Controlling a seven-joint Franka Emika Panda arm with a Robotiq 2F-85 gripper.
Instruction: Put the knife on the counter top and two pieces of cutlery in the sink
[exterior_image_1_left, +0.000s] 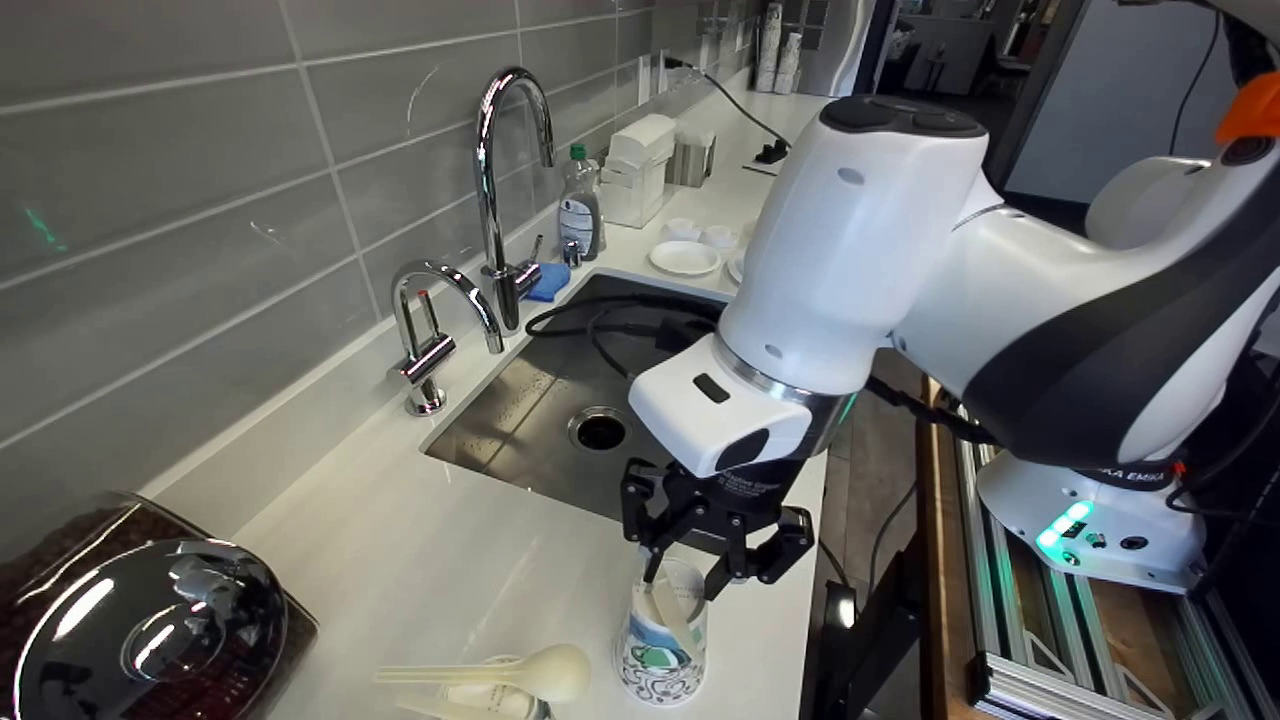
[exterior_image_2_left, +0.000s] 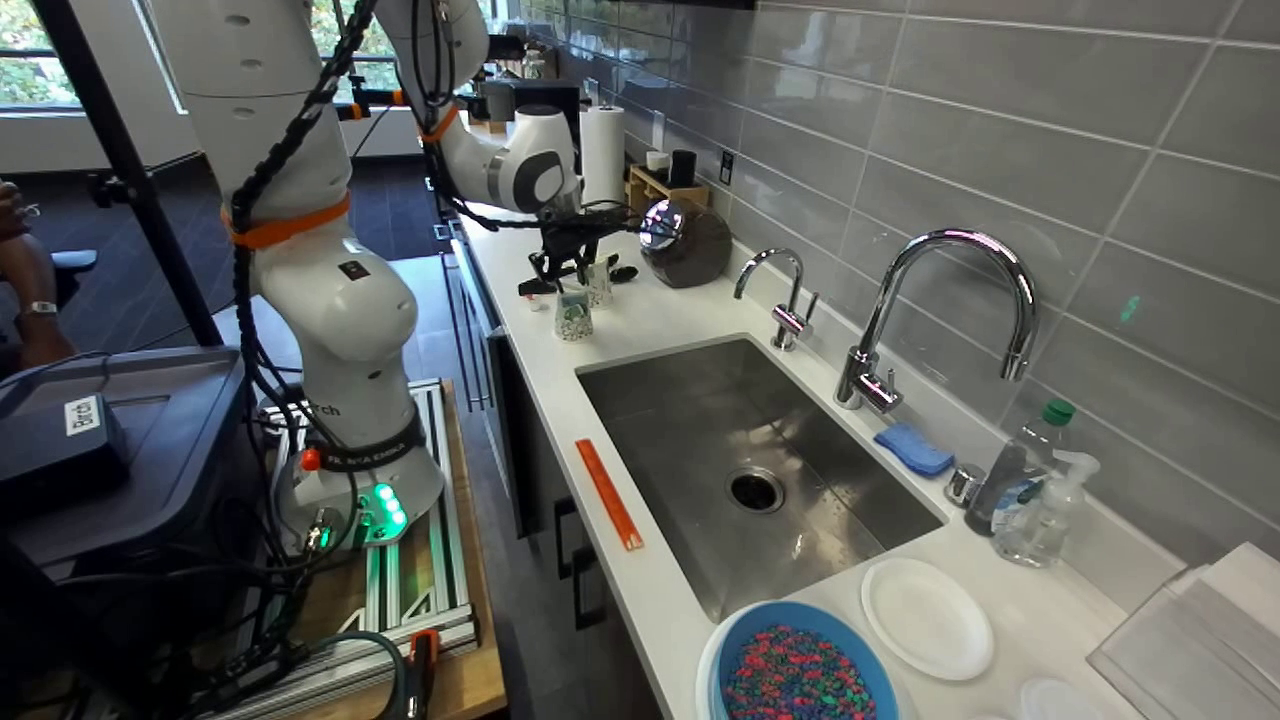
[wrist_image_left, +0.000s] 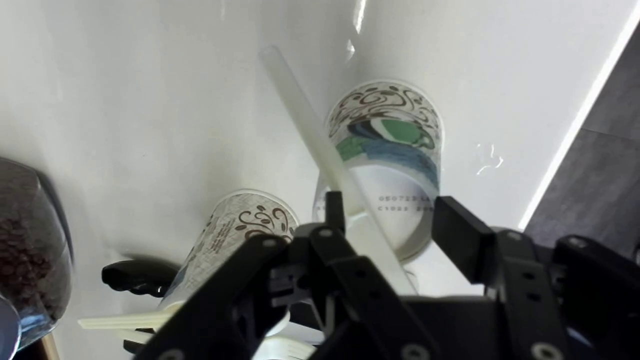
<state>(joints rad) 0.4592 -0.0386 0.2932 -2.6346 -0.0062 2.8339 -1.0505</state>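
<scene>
A pale utensil that looks like a knife (wrist_image_left: 310, 125) lies slanting across a patterned paper cup (wrist_image_left: 395, 130), which seems upturned; both show in an exterior view (exterior_image_1_left: 660, 660). My gripper (wrist_image_left: 390, 212) is open just above this cup, also in an exterior view (exterior_image_1_left: 683, 582). The knife runs between its fingers, near one; contact cannot be told. Beside it, a pale spoon (exterior_image_1_left: 560, 672) and other pale cutlery (wrist_image_left: 125, 320) rest at a second cup (wrist_image_left: 235, 225), partly hidden by the gripper. The steel sink (exterior_image_1_left: 530, 420) is set in the white counter top (exterior_image_1_left: 400, 570).
A lidded jar (exterior_image_1_left: 150, 630) stands by the wall. A black item (wrist_image_left: 140, 276) lies beside the second cup. Two taps (exterior_image_2_left: 785, 300) (exterior_image_2_left: 930, 300) rise behind the sink. An orange strip (exterior_image_2_left: 608, 495), a blue bowl (exterior_image_2_left: 870, 670) and a white plate (exterior_image_2_left: 925, 615) are around the sink.
</scene>
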